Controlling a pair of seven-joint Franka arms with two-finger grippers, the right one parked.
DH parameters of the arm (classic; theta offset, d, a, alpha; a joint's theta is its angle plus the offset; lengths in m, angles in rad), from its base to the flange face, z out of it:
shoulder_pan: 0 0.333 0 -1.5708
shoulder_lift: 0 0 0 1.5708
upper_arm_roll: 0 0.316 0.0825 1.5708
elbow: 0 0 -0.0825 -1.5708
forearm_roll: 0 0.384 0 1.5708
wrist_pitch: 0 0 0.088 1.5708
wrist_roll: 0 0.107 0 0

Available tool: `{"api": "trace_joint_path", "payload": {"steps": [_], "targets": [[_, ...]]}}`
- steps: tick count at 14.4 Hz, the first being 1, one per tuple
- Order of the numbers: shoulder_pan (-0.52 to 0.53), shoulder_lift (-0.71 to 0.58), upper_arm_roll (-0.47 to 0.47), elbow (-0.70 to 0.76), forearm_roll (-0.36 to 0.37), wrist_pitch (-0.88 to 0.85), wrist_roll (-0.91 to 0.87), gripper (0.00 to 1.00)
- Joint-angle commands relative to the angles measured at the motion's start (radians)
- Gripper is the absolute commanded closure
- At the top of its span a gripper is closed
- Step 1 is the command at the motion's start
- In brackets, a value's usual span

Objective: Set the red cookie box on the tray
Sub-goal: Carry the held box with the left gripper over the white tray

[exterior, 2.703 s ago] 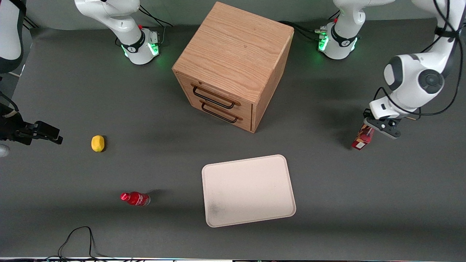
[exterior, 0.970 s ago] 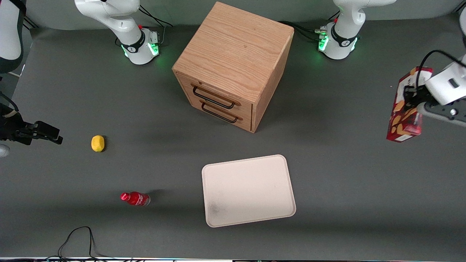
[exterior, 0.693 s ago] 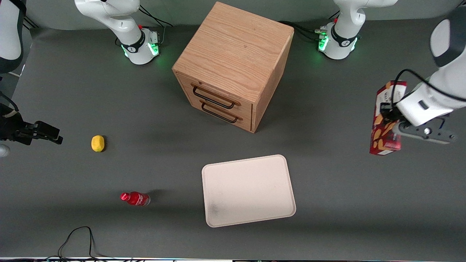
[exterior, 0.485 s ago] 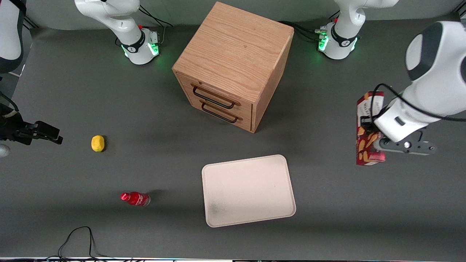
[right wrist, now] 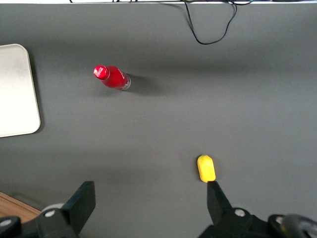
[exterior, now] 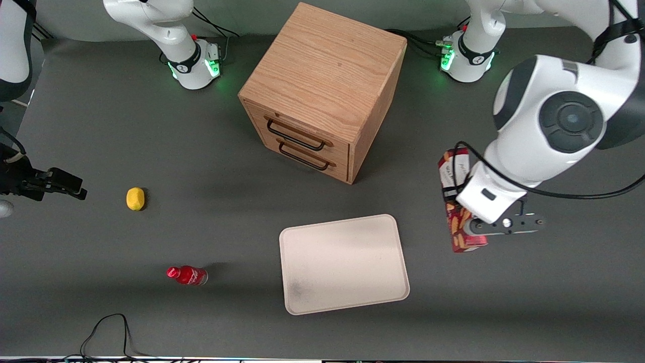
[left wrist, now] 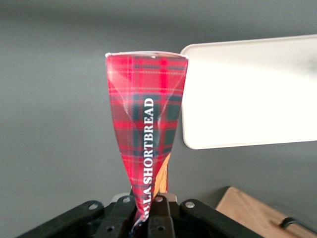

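Red cookie box (exterior: 456, 212) held clear of the table at right of centre in the front view, beside the tray (exterior: 344, 263) but not over it. Gripper (exterior: 466, 224) clamped on the box's end.

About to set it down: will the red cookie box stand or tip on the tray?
Gripper is shut on the red cookie box, beside the tray. Long and slim, it probably tips if stood on end. Thin cardboard likely dents; laying it flat seems safer.
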Motion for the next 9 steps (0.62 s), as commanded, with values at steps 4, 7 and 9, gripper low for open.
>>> {"api": "trace_joint_path", "payload": {"steps": [4, 7, 9], "targets": [[-0.072, 0.130, -0.010, 0.178, -0.015, 0.062, -0.169, 1.00], [-0.074, 0.146, -0.016, 0.176, -0.012, 0.066, -0.174, 1.00], [-0.072, 0.166, -0.014, 0.160, -0.011, 0.091, -0.168, 1.00]]}}
